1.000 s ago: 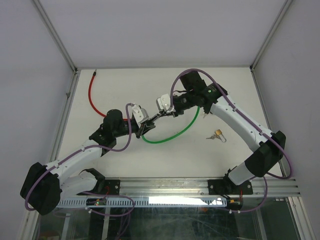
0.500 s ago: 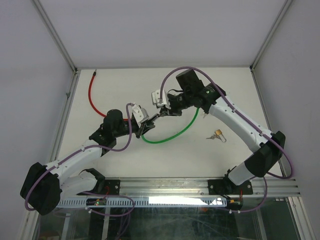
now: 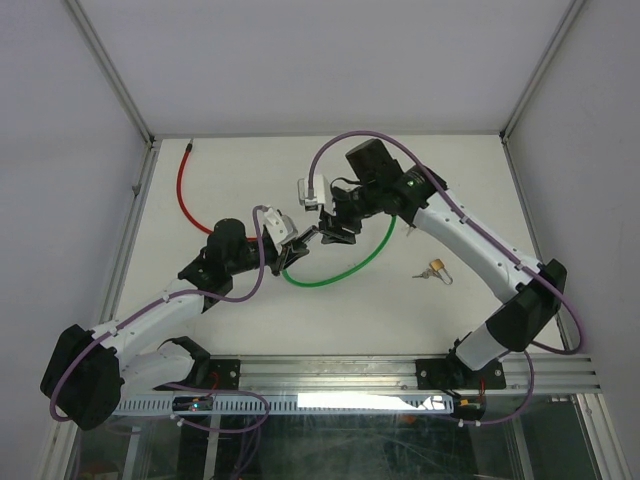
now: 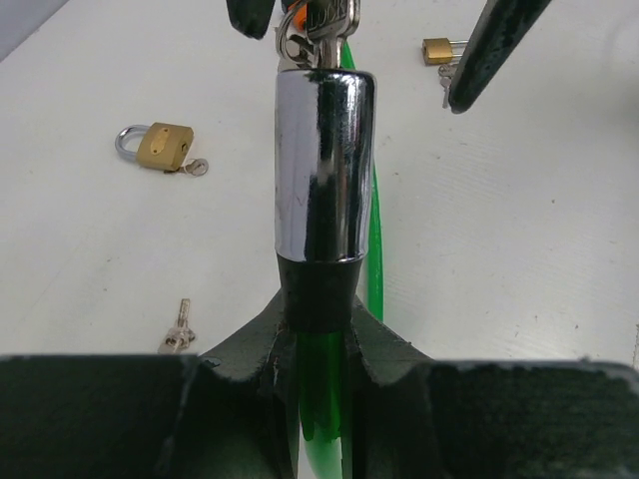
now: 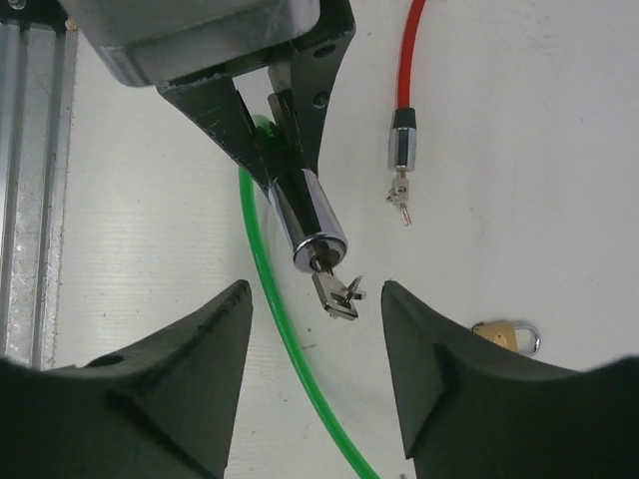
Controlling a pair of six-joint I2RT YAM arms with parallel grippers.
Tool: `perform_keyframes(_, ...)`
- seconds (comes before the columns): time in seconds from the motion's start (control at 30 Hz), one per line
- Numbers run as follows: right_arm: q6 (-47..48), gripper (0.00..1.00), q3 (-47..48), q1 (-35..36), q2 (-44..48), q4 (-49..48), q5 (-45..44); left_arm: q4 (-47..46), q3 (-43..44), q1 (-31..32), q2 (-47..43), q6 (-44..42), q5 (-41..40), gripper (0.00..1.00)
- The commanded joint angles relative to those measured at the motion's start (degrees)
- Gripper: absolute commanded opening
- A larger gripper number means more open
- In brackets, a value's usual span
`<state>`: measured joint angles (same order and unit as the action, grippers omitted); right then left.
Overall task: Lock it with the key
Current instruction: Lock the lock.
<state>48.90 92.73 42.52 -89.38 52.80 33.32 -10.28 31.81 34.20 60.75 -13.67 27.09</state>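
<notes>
From above, your left gripper point(image 3: 289, 250) sits just left of the middle. It is squeezed tight on one end of the green cable lock point(image 3: 360, 265). Your right gripper point(image 3: 333, 230) is close beside it, toward the upper right, with its jaws partly spread. A second ago those jaws were pinched close at the lock's tip. Now they have let go.

In the left wrist view, the silver end point(image 4: 324, 170) stands up in the middle. The left gripper holds it at its black collar. The key point(image 4: 318, 25) sticks out of its top.

In the right wrist view, the key pokes out of the lock in the middle. The right gripper's two dark fingers point(image 5: 225, 329) stand apart on each side and do not touch it. A brass padlock point(image 5: 504, 334) lies on the table point(image 5: 559, 150) at the lower right.
</notes>
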Motion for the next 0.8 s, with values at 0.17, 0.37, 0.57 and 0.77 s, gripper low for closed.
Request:
perform_keyframes(0.17, -3.91, 0.74, -1.50, -5.30, 9.88, -4.85, 1.90, -1.23, 1.19, 0.61, -0.94, -0.31, -0.46, 0.00)
perform_keyframes(0.37, -10.37, 0.79, -13.77, -19.86, 19.39, -14.29, 15.33, -1.86, 0.87, 0.60, -1.16, 0.35, -0.96, 0.00)
perform_keyframes(0.57, -35.69, 0.98, -42.85, -36.58, 30.31, -55.14, 20.39, -2.68, 0.45, 0.59, -1.42, 1.30, -1.69, 0.00)
perform_keyframes(0.77, -54.68, 0.99, -57.48, -44.77, 28.66, -83.50, 21.99, -3.58, -0.02, 0.57, -1.85, 1.89, -2.13, 0.00)
